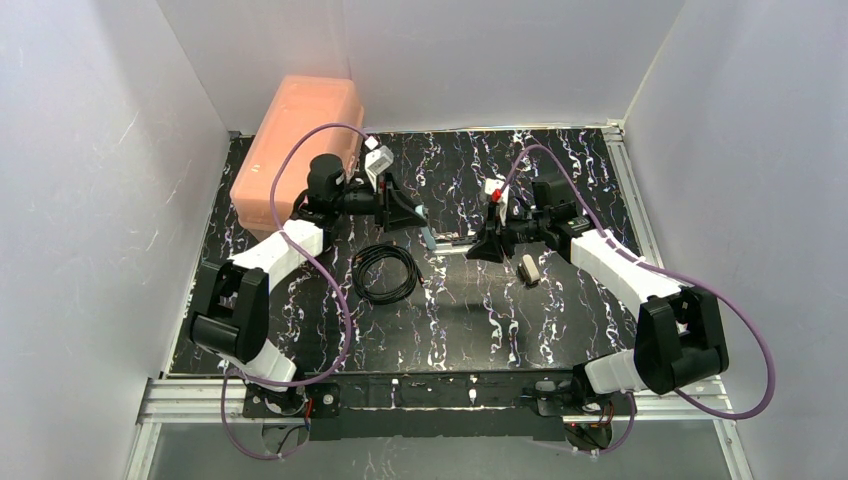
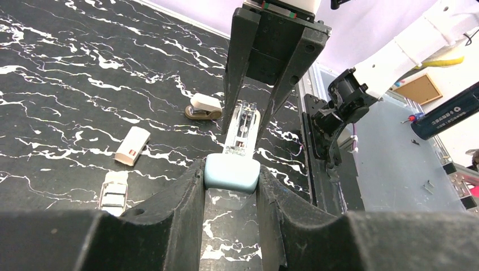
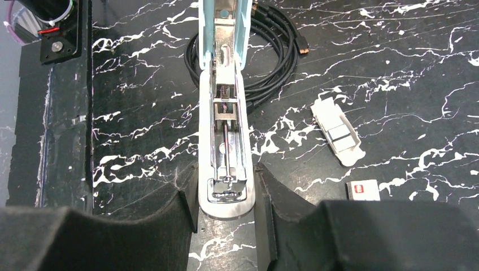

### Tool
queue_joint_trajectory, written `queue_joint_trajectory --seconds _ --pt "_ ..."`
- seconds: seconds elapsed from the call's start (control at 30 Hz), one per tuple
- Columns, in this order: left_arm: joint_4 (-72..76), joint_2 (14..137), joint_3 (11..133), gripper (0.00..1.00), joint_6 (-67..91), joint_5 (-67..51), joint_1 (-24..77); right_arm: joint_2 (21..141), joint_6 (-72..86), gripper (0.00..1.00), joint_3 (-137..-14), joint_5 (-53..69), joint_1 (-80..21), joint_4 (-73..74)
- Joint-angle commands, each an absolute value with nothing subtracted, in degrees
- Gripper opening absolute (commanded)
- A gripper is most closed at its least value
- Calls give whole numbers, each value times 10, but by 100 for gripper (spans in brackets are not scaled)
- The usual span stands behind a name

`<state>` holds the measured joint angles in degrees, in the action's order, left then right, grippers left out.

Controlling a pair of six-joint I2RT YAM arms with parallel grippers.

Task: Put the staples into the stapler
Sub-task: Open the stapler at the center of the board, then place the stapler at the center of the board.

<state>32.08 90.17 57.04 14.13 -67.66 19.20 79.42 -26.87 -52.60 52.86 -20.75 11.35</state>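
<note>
The stapler lies folded open and stretched out between my two grippers. My left gripper is shut on its light-blue cover end. Shut on the opposite end is my right gripper, where the silver channel faces up and looks bare. In the top view the stapler spans from the left gripper to the right gripper. The staples lie as silvery strips in a small white tray on the table, behind the stapler, also seen as the staples.
A small tan sleeve with a red mark lies near the tray. A small white block sits by the right arm. A coiled black cable lies at centre left. A pink box stands at the back left.
</note>
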Motion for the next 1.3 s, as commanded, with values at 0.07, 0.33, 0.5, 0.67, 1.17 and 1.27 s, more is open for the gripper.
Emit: queue_joint_trajectory --seconds 0.07,0.33,0.5,0.67,1.17,1.27 --pt "388 868 552 0 210 -654 145 780 -259 1 -513 494 -184 113" --pt "416 865 531 0 222 -665 125 779 -255 1 -507 501 -178 106" --pt "419 860 524 0 211 -668 123 786 -258 1 -503 495 -178 104" --pt "418 869 537 0 215 -669 124 795 -269 1 -494 475 -187 100" --pt "290 863 467 0 -5 -671 171 821 -493 1 -462 414 -191 191" --pt "282 854 438 0 -53 -662 203 826 -521 1 -448 410 -191 191"
